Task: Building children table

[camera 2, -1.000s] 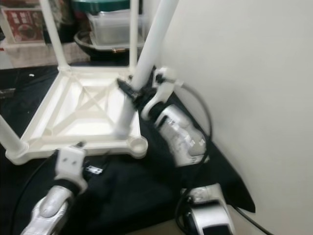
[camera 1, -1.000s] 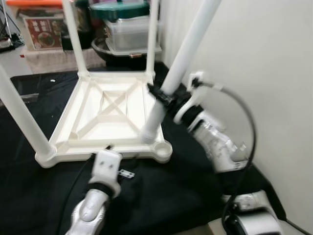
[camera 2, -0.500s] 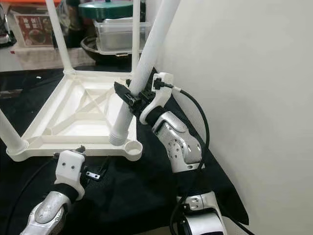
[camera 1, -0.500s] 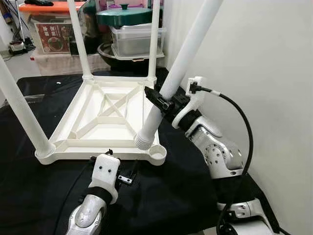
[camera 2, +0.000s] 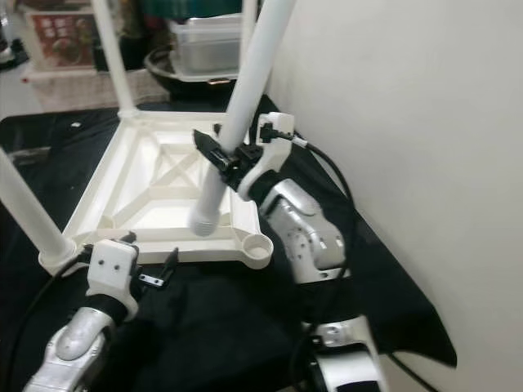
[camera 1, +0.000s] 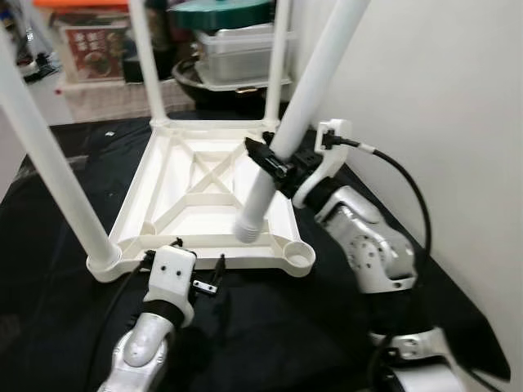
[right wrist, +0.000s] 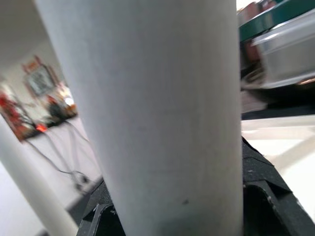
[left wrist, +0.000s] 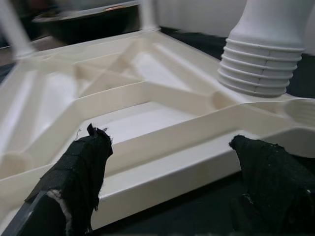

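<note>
Since half a second ago the whole view has slid sideways, so the head camera has turned; against the frame itself, the threaded end of the loose leg (camera 1: 304,114) now hangs a little further in from the empty corner socket (camera 1: 300,256), over the near rail.

Nearest, the left gripper (camera 1: 181,269) sits low over the black cloth (camera 1: 270,327), its fingers (left wrist: 81,172) spread wide side by side along the near rail without touching it. My guess is it waits there to steady the tabletop while the leg is screwed in.

Beyond it, the upturned white tabletop (camera 1: 163,167) lies flat on the cloth, ribs upward, so the sockets face up to receive legs. Three legs already stand in their corners; the near right socket is open.

The right gripper (camera 1: 274,163) is clamped round the loose leg partway up, holding it tilted, with its top leaning toward the wall (camera 1: 441,106). The threaded end must shift outward over the socket and the leg come upright.

Room is tight on the right, where the wall lies close behind the arm. Farther back, storage boxes (camera 1: 233,49) and a dark pan crowd the far edge.
</note>
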Robot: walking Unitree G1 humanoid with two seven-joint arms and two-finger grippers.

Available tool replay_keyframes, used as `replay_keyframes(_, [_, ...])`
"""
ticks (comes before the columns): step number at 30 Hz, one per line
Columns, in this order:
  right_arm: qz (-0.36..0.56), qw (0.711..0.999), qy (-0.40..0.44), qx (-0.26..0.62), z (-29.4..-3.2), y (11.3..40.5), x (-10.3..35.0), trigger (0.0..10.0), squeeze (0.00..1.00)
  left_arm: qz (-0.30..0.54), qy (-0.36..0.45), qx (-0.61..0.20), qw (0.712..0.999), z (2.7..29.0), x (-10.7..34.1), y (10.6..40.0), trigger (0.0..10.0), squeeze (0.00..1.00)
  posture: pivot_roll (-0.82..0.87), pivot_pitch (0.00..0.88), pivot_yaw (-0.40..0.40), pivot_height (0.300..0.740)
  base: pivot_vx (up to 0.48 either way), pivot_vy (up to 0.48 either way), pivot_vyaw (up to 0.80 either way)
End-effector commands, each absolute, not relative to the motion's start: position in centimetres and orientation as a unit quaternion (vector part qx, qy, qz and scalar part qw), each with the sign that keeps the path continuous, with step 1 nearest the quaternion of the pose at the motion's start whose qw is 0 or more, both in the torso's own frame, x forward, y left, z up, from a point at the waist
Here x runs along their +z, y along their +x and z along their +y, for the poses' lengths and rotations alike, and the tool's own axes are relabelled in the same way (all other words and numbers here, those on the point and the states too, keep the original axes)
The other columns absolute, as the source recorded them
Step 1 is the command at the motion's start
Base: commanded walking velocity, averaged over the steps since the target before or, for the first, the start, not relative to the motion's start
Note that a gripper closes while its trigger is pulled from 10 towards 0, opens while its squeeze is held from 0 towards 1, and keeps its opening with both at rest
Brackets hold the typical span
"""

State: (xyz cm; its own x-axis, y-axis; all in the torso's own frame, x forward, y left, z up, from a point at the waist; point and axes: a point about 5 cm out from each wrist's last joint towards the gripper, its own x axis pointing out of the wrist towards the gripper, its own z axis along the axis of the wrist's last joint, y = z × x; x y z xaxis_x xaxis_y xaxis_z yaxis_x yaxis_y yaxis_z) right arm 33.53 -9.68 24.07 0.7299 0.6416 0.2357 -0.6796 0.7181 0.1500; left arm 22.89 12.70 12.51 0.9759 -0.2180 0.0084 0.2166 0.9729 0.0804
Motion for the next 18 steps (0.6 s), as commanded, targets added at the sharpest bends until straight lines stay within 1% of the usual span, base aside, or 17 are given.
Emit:
replay_keyframes(1, [-0.099, 0.919, 0.081, 0.372, -9.9, 33.3, 24.7, 10.0, 0.0, 0.001, 0.046, -0.119, 0.992, 12.5, 12.2, 22.8, 10.0, 0.0, 0.05, 0.0, -0.018, 0.74, 0.0, 0.0, 0.0])
replay_keyframes(4, [-0.098, 0.919, 0.071, 0.375, -10.1, 33.3, 24.6, 10.0, 0.0, 0.002, 0.047, -0.119, 0.992, 12.6, 12.3, 22.8, 10.0, 0.0, 0.05, 0.0, -0.016, 0.74, 0.0, 0.0, 0.0])
replay_keyframes(10, [-0.094, 0.912, -0.018, 0.399, -11.7, 32.8, 23.6, 10.0, 0.0, 0.004, 0.053, -0.112, 0.992, 13.5, 12.2, 22.4, 10.0, 0.0, 0.06, 0.0, -0.029, 0.74, 0.0, 0.0, 0.0])
replay_keyframes(13, [-0.088, 0.907, -0.039, 0.41, -11.8, 32.8, 23.3, 10.0, 0.0, 0.004, 0.053, -0.108, 0.993, 13.7, 12.1, 22.3, 10.0, 0.0, 0.06, 0.0, -0.032, 0.74, 0.0, 0.0, 0.0])
replay_keyframes(18, [-0.094, 0.897, -0.073, 0.425, -11.1, 33.1, 22.9, 10.0, 0.0, 0.0, 0.051, -0.105, 0.993, 13.7, 12.1, 22.5, 10.0, 0.0, 0.07, 0.0, -0.041, 0.74, 0.0, 0.0, 0.0])
